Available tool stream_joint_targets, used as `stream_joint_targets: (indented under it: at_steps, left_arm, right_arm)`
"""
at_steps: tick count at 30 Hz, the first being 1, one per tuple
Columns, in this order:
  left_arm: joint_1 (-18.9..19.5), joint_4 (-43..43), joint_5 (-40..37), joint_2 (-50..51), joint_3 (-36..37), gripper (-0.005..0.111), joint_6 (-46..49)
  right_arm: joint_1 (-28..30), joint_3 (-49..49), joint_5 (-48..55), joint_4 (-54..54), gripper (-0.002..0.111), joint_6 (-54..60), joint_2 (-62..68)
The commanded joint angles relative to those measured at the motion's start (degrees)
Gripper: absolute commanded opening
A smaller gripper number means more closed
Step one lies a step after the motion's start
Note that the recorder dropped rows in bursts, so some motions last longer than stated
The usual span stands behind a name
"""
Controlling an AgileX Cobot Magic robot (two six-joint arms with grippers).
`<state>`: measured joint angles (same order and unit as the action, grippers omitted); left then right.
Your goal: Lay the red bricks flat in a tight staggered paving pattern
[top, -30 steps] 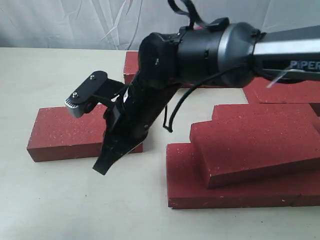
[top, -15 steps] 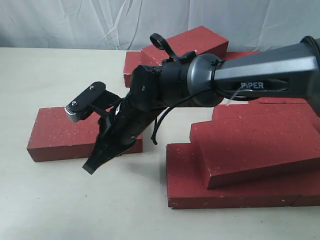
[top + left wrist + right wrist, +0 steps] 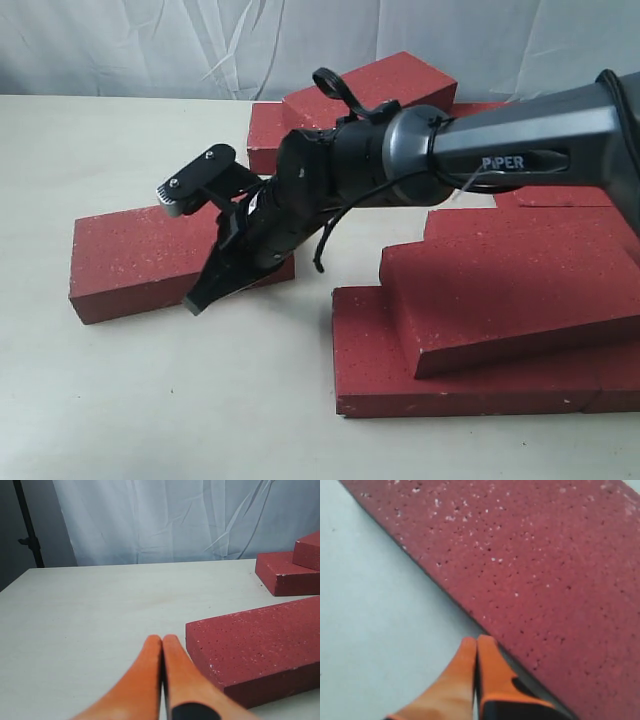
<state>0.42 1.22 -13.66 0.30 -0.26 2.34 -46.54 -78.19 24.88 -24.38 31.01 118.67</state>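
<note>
Jaws pressed together, empty, on left gripper (image 3: pixel 162 640) and right gripper (image 3: pixel 476 642) | right one beside near edge of left brick (image 3: pixel 135 262) | risk: off-centre push skews it

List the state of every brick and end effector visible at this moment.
lone brick: flat on the table, apart from the others.
right end effector: shut, empty, tips at the lone brick's near long edge.
left end effector: shut, empty, over bare table.
base bricks: flat, side by side.
top brick: lying across the base bricks, unplaced.
rear brick: propped on other bricks, not flat.
</note>
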Motion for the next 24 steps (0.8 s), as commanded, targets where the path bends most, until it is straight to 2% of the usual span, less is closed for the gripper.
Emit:
stream_joint_targets:
  at_steps: [1,19,24]
  left_arm:
    - [0.0,0.0,0.4,-0.3,0.3,0.000,-0.4]
    - [0.0,0.0,0.4,-0.3,0.3,0.000,-0.4]
    - [0.0,-0.1,0.4,-0.3,0.3,0.000,-0.4]
  right_arm:
    - [2.4,-0.4,-0.7,0.6,-0.001,-2.8,0.0]
    - [2.6,-0.4,4.0,-3.2,-0.001,-2.8,-7.5]
    - [5.4,-0.4,6.6,-5.5,-0.001,-2.8,-7.6]
